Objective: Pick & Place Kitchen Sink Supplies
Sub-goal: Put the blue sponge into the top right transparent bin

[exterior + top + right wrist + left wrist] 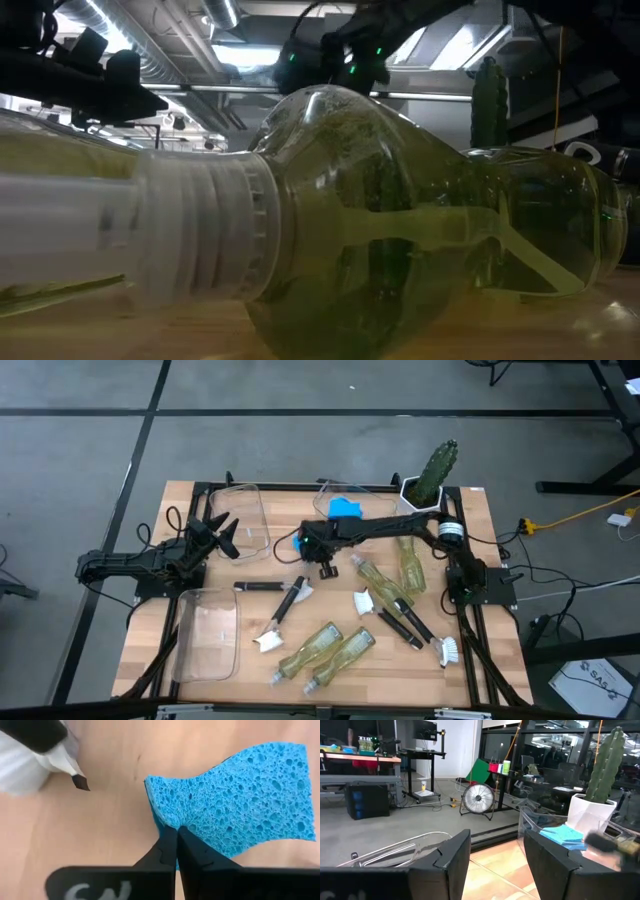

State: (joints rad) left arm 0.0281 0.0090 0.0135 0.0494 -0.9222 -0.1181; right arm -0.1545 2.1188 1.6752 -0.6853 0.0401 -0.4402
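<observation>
1 blue sponge point(235, 800) hung above the table, pinched at its edge by the fully closed right gripper point(177, 836), likely for lifting into a bin point(345, 500). The left gripper point(492, 855) hovered half-open, empty.

Overhead camera slanting down on the wooden table point(250, 670), table-level camera pressed against a clear yellow-green soap bottle point(400, 230), wrist cameras looking past dark fingers point(452, 860), tall green cactus point(437, 468) shared.

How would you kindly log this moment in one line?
right gripper: jaws shut on blue sponge | left gripper: open, waiting by clear bin
</observation>
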